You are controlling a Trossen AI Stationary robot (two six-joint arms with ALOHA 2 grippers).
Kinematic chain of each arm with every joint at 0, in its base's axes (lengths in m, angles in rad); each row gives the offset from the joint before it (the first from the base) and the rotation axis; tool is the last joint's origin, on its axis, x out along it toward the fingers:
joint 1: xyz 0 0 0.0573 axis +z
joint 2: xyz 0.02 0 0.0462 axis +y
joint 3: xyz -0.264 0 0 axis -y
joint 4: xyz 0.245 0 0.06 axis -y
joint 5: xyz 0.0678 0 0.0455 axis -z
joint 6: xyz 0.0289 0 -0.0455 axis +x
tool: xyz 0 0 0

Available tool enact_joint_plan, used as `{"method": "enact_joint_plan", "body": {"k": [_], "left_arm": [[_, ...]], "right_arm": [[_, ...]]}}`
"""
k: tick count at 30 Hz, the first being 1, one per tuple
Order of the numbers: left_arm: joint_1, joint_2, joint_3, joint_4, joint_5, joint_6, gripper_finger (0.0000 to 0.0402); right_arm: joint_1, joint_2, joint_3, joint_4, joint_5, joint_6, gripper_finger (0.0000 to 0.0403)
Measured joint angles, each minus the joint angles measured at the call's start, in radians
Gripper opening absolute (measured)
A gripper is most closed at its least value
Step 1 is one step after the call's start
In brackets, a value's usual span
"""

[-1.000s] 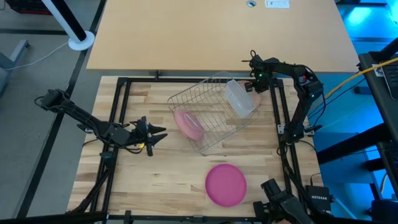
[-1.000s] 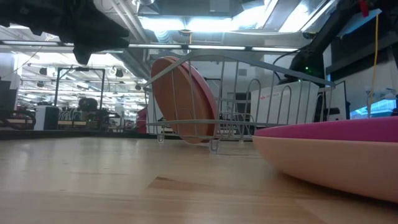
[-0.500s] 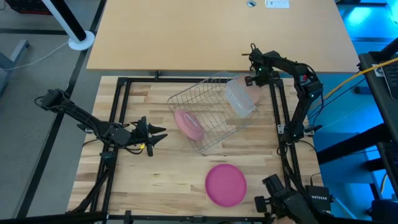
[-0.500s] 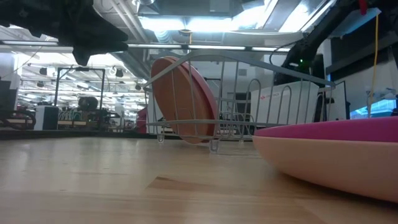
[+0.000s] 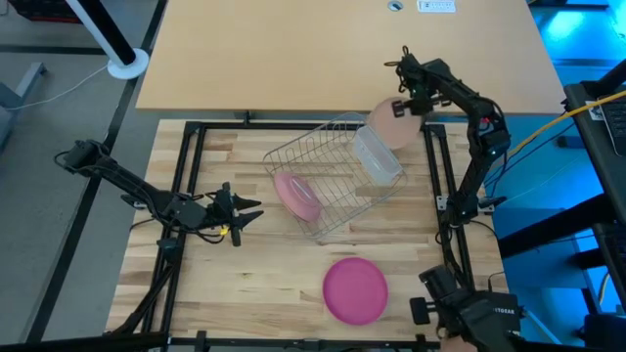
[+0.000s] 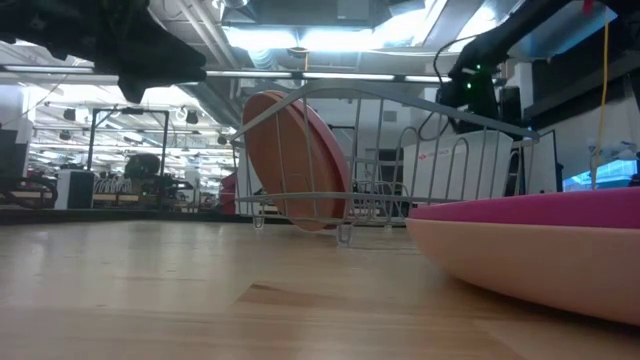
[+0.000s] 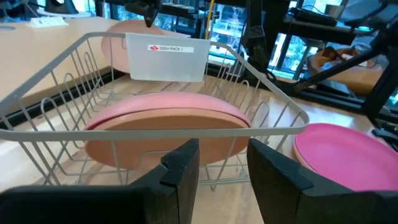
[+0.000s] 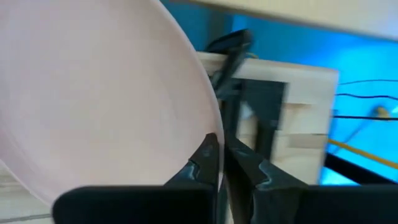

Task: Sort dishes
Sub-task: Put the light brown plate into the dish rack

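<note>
from above, at the bench's far right corner, the right gripper point(image 5: 409, 98) pinches the peach plate point(image 5: 388, 124) by its rim beside the wire rack point(image 5: 337, 176), so it could slip or clip the wires. in the left wrist view, the left gripper point(image 7: 222, 163) waits empty, slightly parted, facing the racked plate point(image 7: 165, 124).
</note>
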Motion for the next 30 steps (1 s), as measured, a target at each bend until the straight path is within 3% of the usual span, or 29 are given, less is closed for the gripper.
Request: {"method": "enact_joint_plan", "body": {"k": [7, 14, 18, 26, 30], "left_arm": [[0.0, 0.0, 0.0, 0.005, -0.004, 0.05, 0.0127], [0.0, 0.0, 0.0, 0.02, -0.043, 0.106, 0.0127], [0.015, 0.0, 0.0, 0.034, -0.056, 0.136, 0.0127], [0.063, 0.0, 0.0, 0.035, -0.057, 0.137, 0.0127], [0.078, 0.0, 0.0, 0.111, -0.057, 0.136, 0.0127]], "right_arm": [[0.0, 0.0, 0.159, -0.15, 0.104, -0.004, 0.0016], [0.003, -0.002, 0.351, -0.276, 0.124, -0.004, 0.0016], [0.03, -0.005, 0.468, -0.319, 0.216, -0.005, 0.0016], [0.138, -0.022, 0.666, -0.319, 0.222, -0.005, 0.001], [0.235, -0.026, 0.729, -0.318, 0.222, -0.004, 0.001]]}}
